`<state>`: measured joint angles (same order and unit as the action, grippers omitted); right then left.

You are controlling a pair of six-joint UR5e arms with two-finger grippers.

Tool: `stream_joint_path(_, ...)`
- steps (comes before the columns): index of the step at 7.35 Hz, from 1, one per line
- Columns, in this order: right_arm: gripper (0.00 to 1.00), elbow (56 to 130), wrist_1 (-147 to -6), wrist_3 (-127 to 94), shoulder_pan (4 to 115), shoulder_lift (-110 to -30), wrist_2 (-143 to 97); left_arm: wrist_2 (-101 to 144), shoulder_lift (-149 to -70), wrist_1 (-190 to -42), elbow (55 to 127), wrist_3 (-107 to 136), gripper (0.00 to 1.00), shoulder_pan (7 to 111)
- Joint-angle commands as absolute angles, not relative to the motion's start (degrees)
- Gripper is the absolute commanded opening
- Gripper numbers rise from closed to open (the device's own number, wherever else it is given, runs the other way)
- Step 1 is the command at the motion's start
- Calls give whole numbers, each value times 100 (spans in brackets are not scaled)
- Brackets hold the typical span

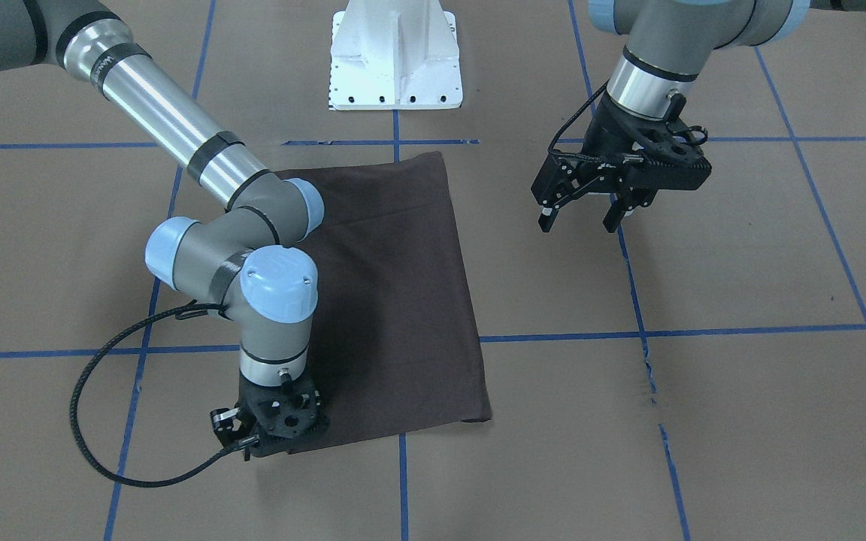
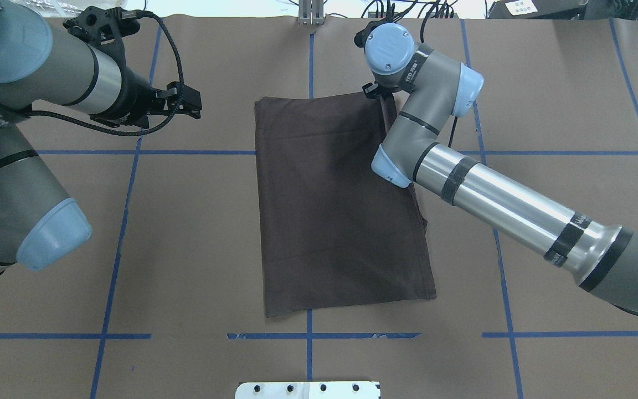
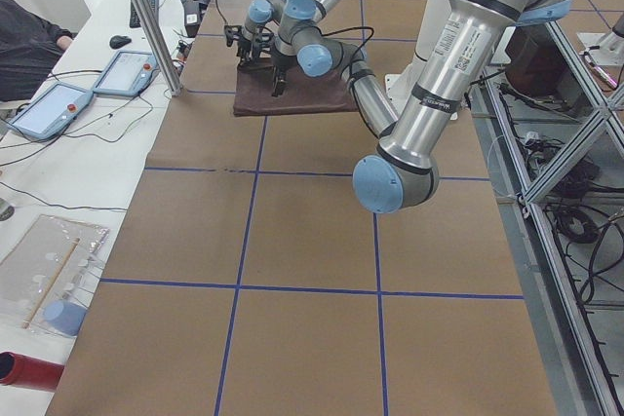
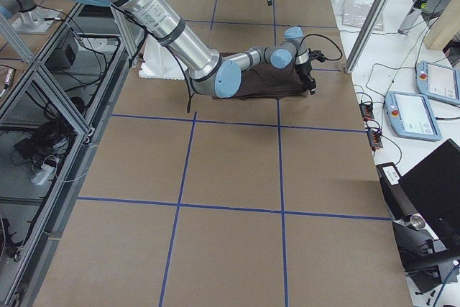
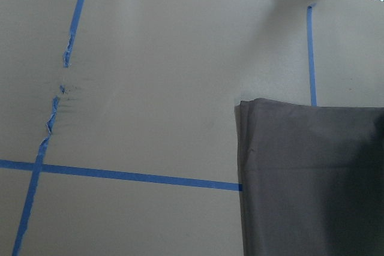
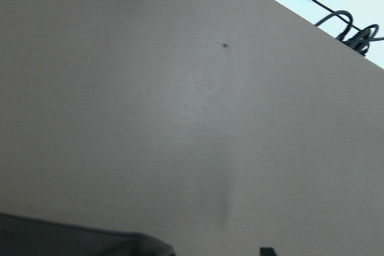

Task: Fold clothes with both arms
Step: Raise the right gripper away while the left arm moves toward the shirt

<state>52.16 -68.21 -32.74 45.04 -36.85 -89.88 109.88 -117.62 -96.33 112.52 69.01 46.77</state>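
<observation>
The clothes are one dark brown shirt (image 1: 403, 300) (image 2: 335, 210), lying flat on the table as a folded rectangle. My right gripper (image 1: 271, 439) (image 2: 377, 94) points down at a slant at the shirt's corner farthest from the base. The wrist hides its fingers, so I cannot tell whether they hold cloth. The right wrist view shows brown paper and a dark fabric edge (image 6: 60, 238). My left gripper (image 1: 579, 220) (image 2: 190, 105) hangs open and empty above bare table, well clear of the shirt's side. The left wrist view shows the layered shirt corner (image 5: 312, 178).
The white pedestal base (image 1: 395, 60) (image 2: 308, 389) stands at the robot's edge of the table. Blue tape lines (image 1: 561, 336) grid the brown paper. Pendant tablets (image 3: 54, 109) (image 4: 413, 113), cables and an aluminium post (image 3: 146, 17) sit on the far side bench.
</observation>
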Motion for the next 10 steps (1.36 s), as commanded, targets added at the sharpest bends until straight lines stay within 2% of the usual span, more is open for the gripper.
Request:
stream_joint_path(1,58,5256,-6812,-2393,5104,-3981,-9515,11004,-11830,-9615,11268,6908,100,4702)
stream_joint_path(3,59,5317,-6812,-2617,5133,-3702,-10200,11030,-11848,-9624,11303,6899,100,4764)
stream_joint_path(5,71,5930,-7256,-2804,5150,-3822,-11237,11693,-11795,-9624,11347,7213,100,4729)
stream_joint_path(6,100,6263,-7869,-2847,5194,-3832,-11763,11820,-11804,-9633,11294,7903,100,4598)
stream_joint_path(8,100,7298,-8567,-3645,5325,-4452,-12775,11359,-11725,-9633,11303,9397,100,3592)
stream_joint_path(10,100,8590,-9006,-4111,5344,-5489,-12989,10585,-11794,-9642,11093,10384,100,2456)
